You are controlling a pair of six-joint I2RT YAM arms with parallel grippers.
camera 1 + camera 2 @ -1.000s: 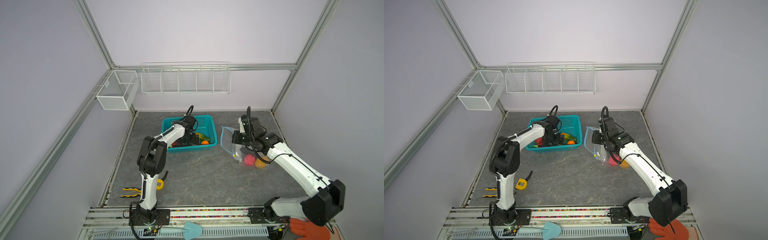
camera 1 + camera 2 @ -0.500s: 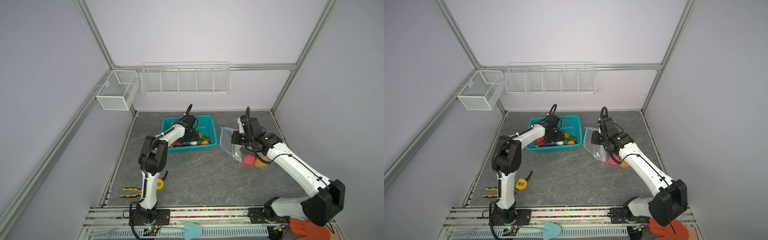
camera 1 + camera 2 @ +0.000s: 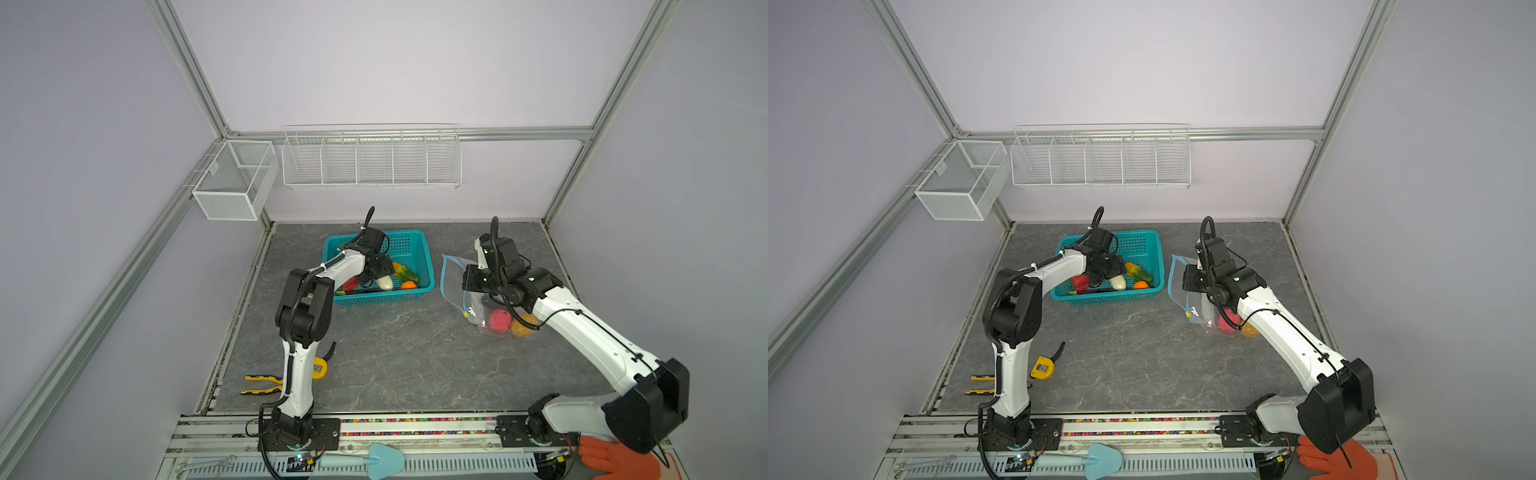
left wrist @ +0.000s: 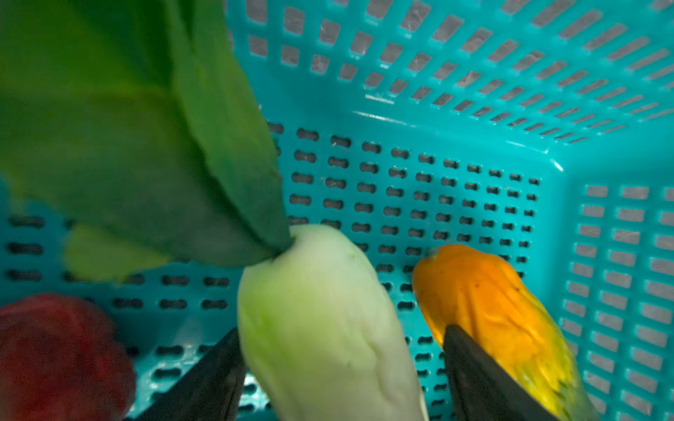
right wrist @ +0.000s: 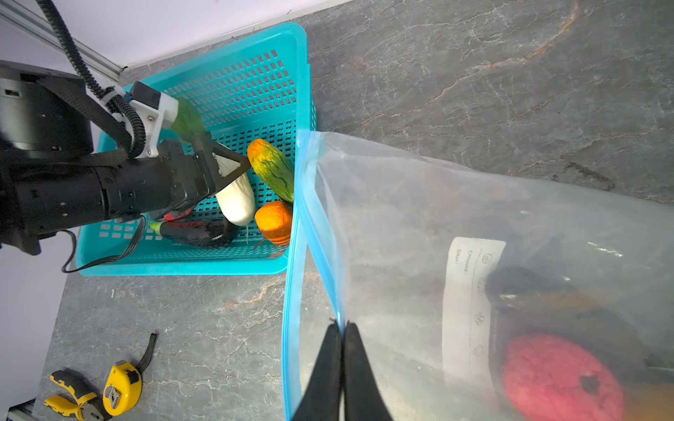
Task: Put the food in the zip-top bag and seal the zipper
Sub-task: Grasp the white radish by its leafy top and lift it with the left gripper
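Note:
The clear zip-top bag (image 5: 437, 204) lies right of the teal basket (image 3: 411, 243), its mouth gaping toward the basket. My right gripper (image 5: 341, 326) is shut on the upper light-blue zipper (image 5: 317, 226) strip; the yellow slider (image 3: 468, 314) hangs at the mouth's near end. A pink-red ball (image 3: 499, 321), an orange piece (image 3: 524, 326) and a dark piece (image 5: 529, 288) lie inside the bag. My left gripper (image 4: 341, 330) is down in the basket, open, straddling a white radish (image 4: 321, 310) with green leaves. One finger touches it; a gap remains at the other.
The basket also holds an orange-and-green squash (image 5: 271, 167), an orange (image 5: 273, 222), a dark aubergine (image 5: 197, 233) and a red piece (image 4: 54, 357). A yellow tape measure (image 3: 318, 368) and pliers (image 3: 259, 384) lie by the left arm's base. Wire racks (image 3: 370, 160) hang on the back wall.
My left gripper has shifted a little back and to the left in the basket, baring more of the white radish. The right arm and the bag have not moved.

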